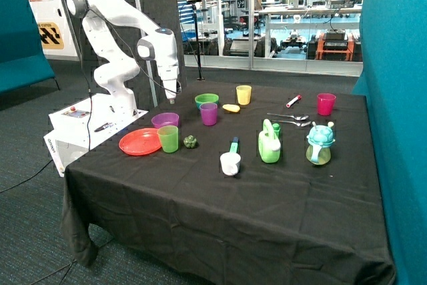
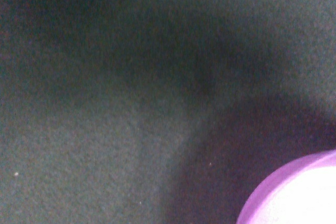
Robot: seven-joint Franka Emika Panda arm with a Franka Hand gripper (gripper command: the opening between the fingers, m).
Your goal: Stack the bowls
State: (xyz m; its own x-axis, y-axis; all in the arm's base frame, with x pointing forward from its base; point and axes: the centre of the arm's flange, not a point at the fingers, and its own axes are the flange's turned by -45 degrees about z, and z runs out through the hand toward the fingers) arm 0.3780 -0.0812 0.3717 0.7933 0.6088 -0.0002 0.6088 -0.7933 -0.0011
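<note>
A purple bowl (image 1: 165,120) sits on the black tablecloth behind the orange-red plate (image 1: 140,141). Its rim also shows at the edge of the wrist view (image 2: 294,192), the rest of which is bare cloth. A lime green bowl (image 1: 206,99) stands further back, behind a purple cup (image 1: 209,113). A blue bowl shows beneath the green bowl in the outside view. My gripper (image 1: 171,99) hangs above the cloth just behind the purple bowl, between it and the green bowl, and holds nothing that I can see.
A green cup (image 1: 168,138), yellow cup (image 1: 244,94) and pink cup (image 1: 325,103) stand about. Also on the table are a green watering can (image 1: 269,143), a teal-lidded pot (image 1: 319,143), a white cup (image 1: 230,163) and spoons (image 1: 290,118).
</note>
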